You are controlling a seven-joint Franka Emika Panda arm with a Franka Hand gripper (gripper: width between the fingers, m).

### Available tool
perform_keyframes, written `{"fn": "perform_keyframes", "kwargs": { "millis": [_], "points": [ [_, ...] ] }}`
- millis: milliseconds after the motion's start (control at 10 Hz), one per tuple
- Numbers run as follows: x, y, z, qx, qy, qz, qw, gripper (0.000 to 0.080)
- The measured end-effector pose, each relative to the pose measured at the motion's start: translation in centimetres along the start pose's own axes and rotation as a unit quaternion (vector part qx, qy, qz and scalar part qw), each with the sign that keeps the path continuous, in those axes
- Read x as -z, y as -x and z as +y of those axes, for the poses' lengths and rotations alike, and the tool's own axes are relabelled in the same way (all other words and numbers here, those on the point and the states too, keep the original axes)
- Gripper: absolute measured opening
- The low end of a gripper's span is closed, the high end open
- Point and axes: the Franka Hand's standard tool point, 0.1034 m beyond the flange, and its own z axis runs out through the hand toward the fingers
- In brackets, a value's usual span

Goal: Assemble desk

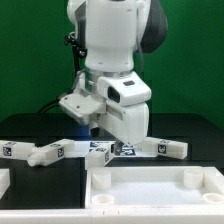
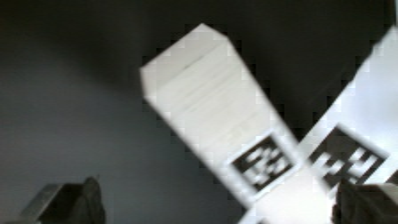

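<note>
The desk's tabletop panel [image 1: 150, 186] lies at the front, rimmed, with round sockets at its corners. Several white square legs with tags lie in a row behind it: one at the exterior view's left [image 1: 17, 150], one beside it [image 1: 52, 152], one under the arm [image 1: 103, 151] and one to the right [image 1: 163, 147]. My gripper [image 1: 100, 136] hangs just over the middle legs. In the wrist view a tagged leg and a flat tagged sheet meet in a V below my gripper [image 2: 222, 205]. Its fingers [image 2: 71, 205] stand wide apart, open, gripping nothing.
Another white piece [image 1: 5, 181] shows at the front left edge of the exterior view. A green wall stands behind the arm. The table is black. Cables hang left of the arm in the exterior view.
</note>
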Motion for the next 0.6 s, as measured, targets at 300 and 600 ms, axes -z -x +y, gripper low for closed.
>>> {"fn": "perform_keyframes", "kwargs": {
  "millis": [300,600],
  "points": [
    [0.0,0.0,0.1,-0.067,0.003,0.0,0.998,0.0649],
    [0.9,1.1,0.7,-0.28,0.01,-0.002,0.96,0.0649]
  ]
}}
